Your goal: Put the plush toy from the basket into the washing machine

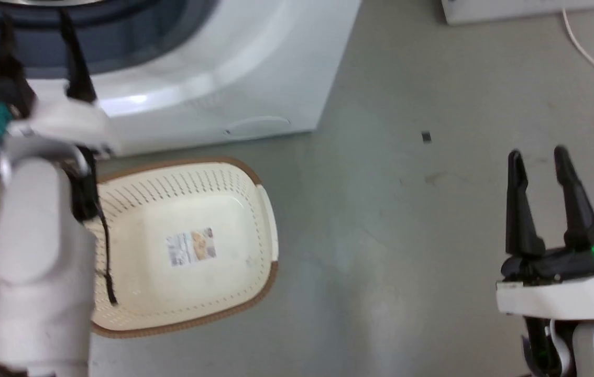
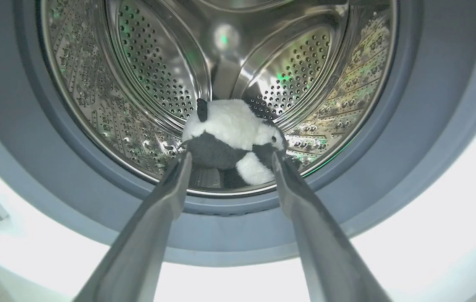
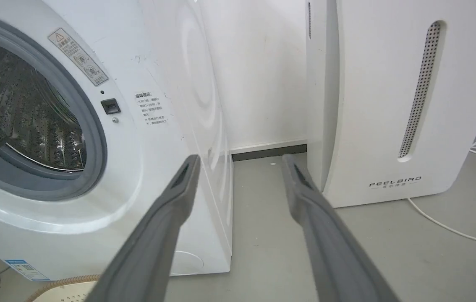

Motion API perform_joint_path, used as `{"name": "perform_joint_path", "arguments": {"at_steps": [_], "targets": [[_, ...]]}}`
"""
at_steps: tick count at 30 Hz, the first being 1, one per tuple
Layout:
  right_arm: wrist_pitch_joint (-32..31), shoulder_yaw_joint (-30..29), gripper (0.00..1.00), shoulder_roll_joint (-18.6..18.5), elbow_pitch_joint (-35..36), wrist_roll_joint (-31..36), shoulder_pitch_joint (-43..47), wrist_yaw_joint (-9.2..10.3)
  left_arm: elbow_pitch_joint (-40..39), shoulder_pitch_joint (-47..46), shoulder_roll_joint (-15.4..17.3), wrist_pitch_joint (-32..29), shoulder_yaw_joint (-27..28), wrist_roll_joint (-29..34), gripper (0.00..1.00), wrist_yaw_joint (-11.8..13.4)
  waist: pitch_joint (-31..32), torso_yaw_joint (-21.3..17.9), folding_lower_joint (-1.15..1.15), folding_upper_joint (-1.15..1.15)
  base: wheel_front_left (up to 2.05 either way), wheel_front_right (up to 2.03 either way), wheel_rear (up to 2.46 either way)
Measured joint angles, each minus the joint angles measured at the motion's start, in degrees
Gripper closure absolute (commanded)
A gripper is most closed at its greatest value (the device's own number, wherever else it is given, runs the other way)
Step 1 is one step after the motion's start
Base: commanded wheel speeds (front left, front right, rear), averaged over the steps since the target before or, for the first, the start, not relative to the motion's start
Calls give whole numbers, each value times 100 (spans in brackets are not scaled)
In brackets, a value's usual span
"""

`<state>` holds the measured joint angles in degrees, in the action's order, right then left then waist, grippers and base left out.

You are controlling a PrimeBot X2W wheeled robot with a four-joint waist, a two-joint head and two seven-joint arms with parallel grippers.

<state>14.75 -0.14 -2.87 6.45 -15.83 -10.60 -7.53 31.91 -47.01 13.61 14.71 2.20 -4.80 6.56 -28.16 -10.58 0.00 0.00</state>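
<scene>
Clearly, the left wrist view looks into the washing machine's [image 2: 414, 126] drum [image 2: 145, 75], where the plush toy [image 2: 229, 126] lies just beyond the left gripper's [image 2: 231, 157] widely spread fingertips; contact is hard to judge. The head view adds the basket [image 1: 187, 209], partly covered by that arm's forearm [image 1: 35, 251], and the right gripper [image 1: 538, 154] well aside, fingers parted.
</scene>
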Motion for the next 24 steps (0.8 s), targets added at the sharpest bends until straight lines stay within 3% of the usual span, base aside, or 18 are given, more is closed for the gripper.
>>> {"name": "perform_joint_path", "arguments": {"at_steps": [14, 24], "targets": [[0, 135, 0, 0, -224, 378, 595, 0, -1319, 2117, -582, 4, 7, 85, 0, -127, 1416, 631, 0, 0, 0, 0, 0], [0, 124, 0, 0, -382, 480, 1043, 0, -1961, 3448, -813, 4, -168, 315, 0, -113, 2199, 1044, -1, 0, 0, 0, 0]]}}
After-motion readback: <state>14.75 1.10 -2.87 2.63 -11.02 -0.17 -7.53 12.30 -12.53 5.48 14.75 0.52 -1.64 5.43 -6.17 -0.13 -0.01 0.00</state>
